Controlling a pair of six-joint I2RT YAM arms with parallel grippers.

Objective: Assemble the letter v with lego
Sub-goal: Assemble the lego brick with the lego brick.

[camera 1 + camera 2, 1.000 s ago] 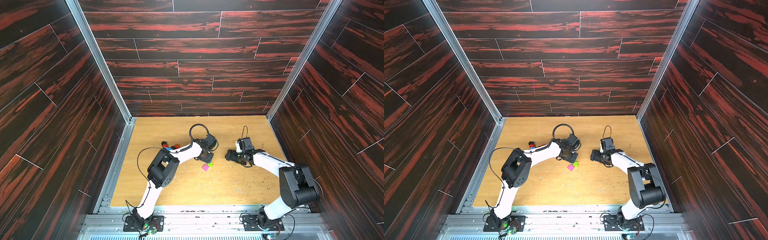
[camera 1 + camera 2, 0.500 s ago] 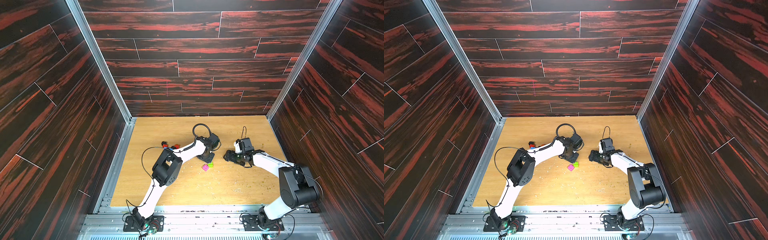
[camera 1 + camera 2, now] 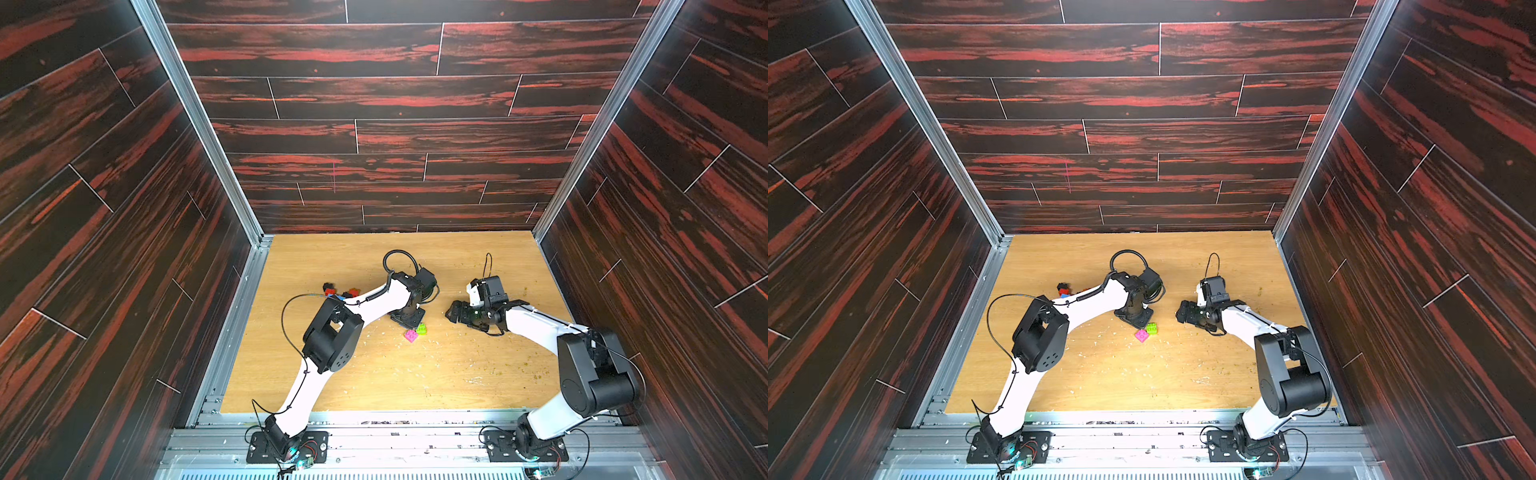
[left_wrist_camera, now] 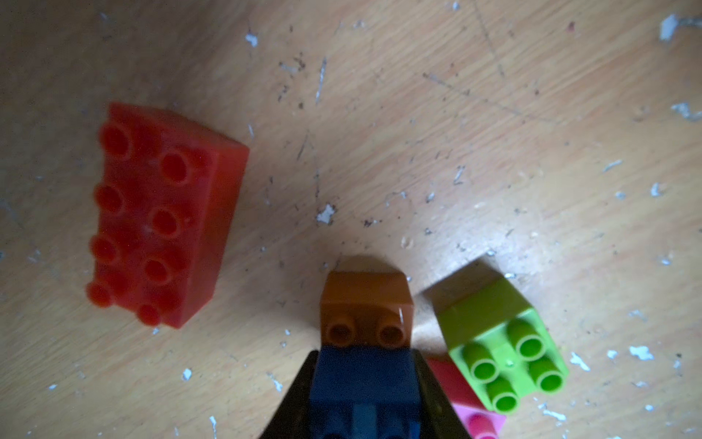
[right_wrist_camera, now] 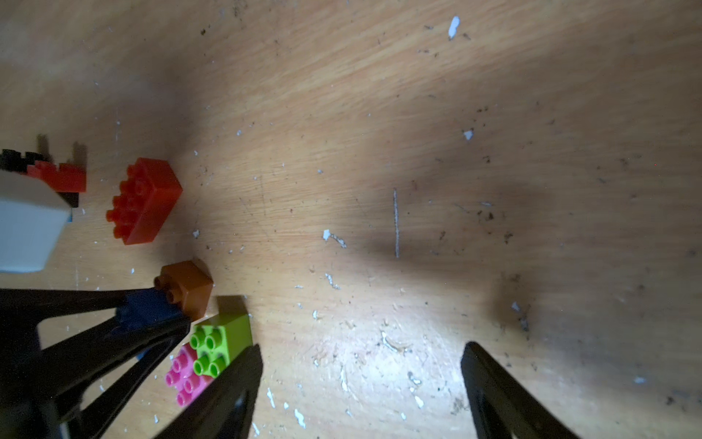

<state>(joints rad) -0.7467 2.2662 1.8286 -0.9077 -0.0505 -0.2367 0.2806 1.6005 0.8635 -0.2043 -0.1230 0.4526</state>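
Clamping a dark blue plastic brick (image 4: 362, 380), the left gripper (image 4: 364, 355) held it touching a square studded orange brick (image 4: 364, 300); the right gripper (image 5: 361, 353) stood with its jaws apart.

**Wooden tabletop** (image 3: 374, 374) before me: pale grain, scratched, strewn with white flecks (image 4: 326, 214) and dark crumbs (image 5: 488, 216). A long red brick (image 4: 163, 216) lay flat with its studs up, apart from the others. Near the middle of the board, in both top views, a green brick (image 3: 421, 328) and a pink brick (image 3: 411, 336) lay touching each other, studs up. An orange brick (image 4: 364, 308) stood just beside the green one; I could not tell whether it rested on the wood. Farther back toward my left lay a small cluster, including a black brick (image 5: 11, 159) and a small red brick (image 5: 60, 176).
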